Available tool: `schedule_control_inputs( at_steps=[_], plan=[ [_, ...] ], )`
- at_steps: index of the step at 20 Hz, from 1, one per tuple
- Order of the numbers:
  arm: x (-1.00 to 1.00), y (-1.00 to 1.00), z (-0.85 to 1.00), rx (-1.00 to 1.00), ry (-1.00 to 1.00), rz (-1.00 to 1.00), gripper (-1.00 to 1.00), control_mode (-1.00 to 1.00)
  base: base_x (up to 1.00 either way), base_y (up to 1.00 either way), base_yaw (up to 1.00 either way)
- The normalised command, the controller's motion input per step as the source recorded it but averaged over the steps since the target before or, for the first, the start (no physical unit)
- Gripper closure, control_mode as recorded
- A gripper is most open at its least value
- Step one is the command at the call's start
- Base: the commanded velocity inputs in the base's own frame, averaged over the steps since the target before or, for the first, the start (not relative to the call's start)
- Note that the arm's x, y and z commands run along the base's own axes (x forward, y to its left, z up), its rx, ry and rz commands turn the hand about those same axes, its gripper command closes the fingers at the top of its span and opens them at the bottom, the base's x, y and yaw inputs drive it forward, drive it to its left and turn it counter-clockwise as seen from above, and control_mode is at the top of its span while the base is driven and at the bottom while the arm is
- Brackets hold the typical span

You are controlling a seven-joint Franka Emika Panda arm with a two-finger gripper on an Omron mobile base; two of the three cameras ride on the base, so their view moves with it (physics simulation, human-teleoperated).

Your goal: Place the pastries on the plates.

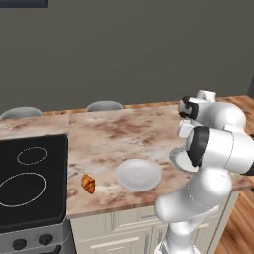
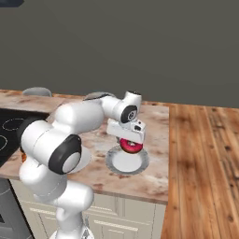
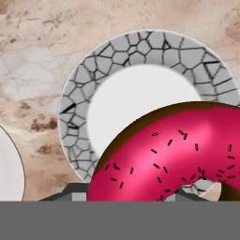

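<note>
The gripper (image 2: 130, 142) is clenching the pink donut (image 2: 131, 146) and holding it just above the grey patterned plate (image 2: 112, 163) on the marble counter (image 2: 154, 140). The donut is looking light and soft with slick frosting, best pinched across its ring. The croissant (image 1: 88, 183) is lying beside the white plate (image 1: 138, 174).

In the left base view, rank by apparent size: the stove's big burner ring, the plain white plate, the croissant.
1. and 2. Big burner ring and plain white plate: about alike in width, so no firm ranking.
3. Croissant, clearly the smallest.
</note>
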Motion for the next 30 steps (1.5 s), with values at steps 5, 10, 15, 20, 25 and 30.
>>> schedule_control_inputs(
  at_steps=[5, 10, 15, 20, 25, 30],
  plan=[
    [0.13, -0.09, -0.65, 0.0, 0.0, 0.0, 1.0, -1.0, 0.0, 0.0, 0.0],
    [0.02, -0.16, -0.6, 0.0, 0.0, 0.0, 1.0, -1.0, 0.0, 0.0, 0.0],
    [0.26, 0.05, -0.64, 0.03, -0.01, 0.0, 1.0, -1.0, 0.0, 0.0, 0.0],
    [0.25, 0.01, -0.57, 0.03, -0.02, 0.0, -1.0, -1.0, 0.0, 0.0, 0.0],
    [-0.24, 0.04, -0.11, 0.03, -0.07, -0.01, -1.0, -1.0, 0.0, 0.0, 0.0],
    [-0.31, 0.27, 0.39, 0.01, 0.0, -0.08, -1.0, -1.0, 0.0, 0.0, 0.0]
  ],
)
